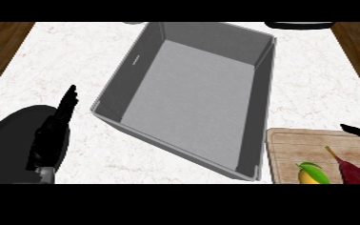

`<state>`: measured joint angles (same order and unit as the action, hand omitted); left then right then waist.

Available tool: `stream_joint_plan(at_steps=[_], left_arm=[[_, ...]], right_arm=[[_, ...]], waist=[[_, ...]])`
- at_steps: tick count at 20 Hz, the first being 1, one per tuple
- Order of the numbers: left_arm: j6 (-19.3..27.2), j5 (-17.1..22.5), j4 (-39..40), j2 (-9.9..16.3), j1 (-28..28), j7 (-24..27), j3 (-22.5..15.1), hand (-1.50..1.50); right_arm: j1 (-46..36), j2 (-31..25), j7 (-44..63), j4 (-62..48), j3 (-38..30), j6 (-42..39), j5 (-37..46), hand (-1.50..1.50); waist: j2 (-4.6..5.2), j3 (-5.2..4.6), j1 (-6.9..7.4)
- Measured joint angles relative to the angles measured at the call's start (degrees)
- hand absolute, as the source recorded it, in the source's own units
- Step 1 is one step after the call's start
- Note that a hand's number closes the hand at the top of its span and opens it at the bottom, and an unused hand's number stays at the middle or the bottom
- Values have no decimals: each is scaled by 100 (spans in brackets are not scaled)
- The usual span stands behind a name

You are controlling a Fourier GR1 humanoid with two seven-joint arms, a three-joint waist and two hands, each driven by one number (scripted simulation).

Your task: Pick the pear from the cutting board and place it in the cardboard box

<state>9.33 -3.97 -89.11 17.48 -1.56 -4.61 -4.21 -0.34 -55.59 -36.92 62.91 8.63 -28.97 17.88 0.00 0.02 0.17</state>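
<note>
The pear (310, 176), yellow and green, lies on the wooden cutting board (295, 145) at the lower right, partly cut off by the view's lower edge. The box (190, 95) is a large grey open-topped container in the middle, with nothing inside. My left hand (51, 132) rests at the lower left, edge-on with fingers straight and pointing up, well left of the box. Only a small black tip of my right hand (350, 129) shows at the right edge, above the board and apart from the pear.
A dark red, stemmed vegetable (347, 168) lies right beside the pear on the board. A dark round shape (15, 138) sits under my left hand. A black object (299, 25) is at the counter's far right edge. White marble surrounds the box.
</note>
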Motion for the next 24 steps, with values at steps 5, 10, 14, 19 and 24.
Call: stream_joint_plan(at_steps=[5, 10, 14, 19, 24], left_arm=[[-82, -62, 43, -65, 145, -121, 82, 0], [-154, -103, 159, -151, 33, 111, 181, 0], [-151, -200, 96, -235, 21, 57, 192, 0], [-221, -259, 9, -269, 32, -32, 272, 0], [-322, -290, 8, -248, 118, -98, 390, 0]], right_arm=[[-121, 104, -130, -257, 6, 62, 176, -150], [24, 191, -119, -150, -35, 90, 221, -150], [-47, 358, -138, -291, -6, 139, 351, -150], [52, 458, -117, -135, -3, 166, 505, -150], [-16, 551, -194, -312, 93, 206, 737, 150]], waist=[[2, 0, -1], [-1, 0, -14], [0, -3, -5], [-3, -4, -14], [-8, -27, -13]])
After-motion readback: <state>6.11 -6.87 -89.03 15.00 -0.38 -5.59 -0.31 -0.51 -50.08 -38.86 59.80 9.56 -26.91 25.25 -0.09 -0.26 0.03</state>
